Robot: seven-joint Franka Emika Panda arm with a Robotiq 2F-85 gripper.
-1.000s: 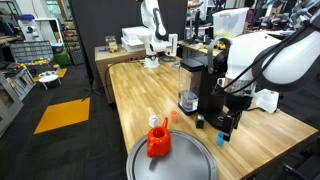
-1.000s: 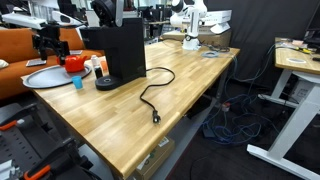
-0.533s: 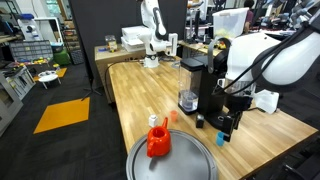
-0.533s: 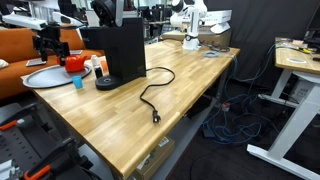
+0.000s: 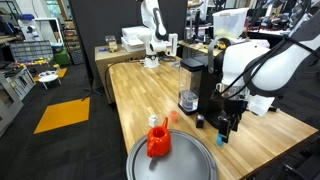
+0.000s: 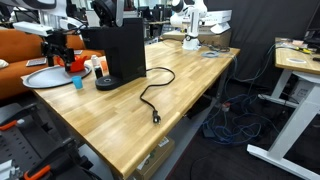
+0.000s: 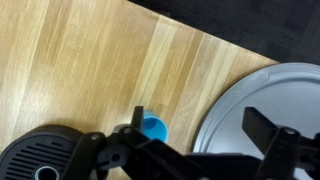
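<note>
Tool [image 7: 195,128] hangs open, blue cup [image 7: 153,128] beside 1 finger [image 7: 128,140].

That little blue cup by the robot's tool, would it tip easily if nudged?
Probably. The blue cup looks small and likely light, so a nudge may slide or topple it on the smooth wooden table. Its round shape suggests it would roll once down.
</note>
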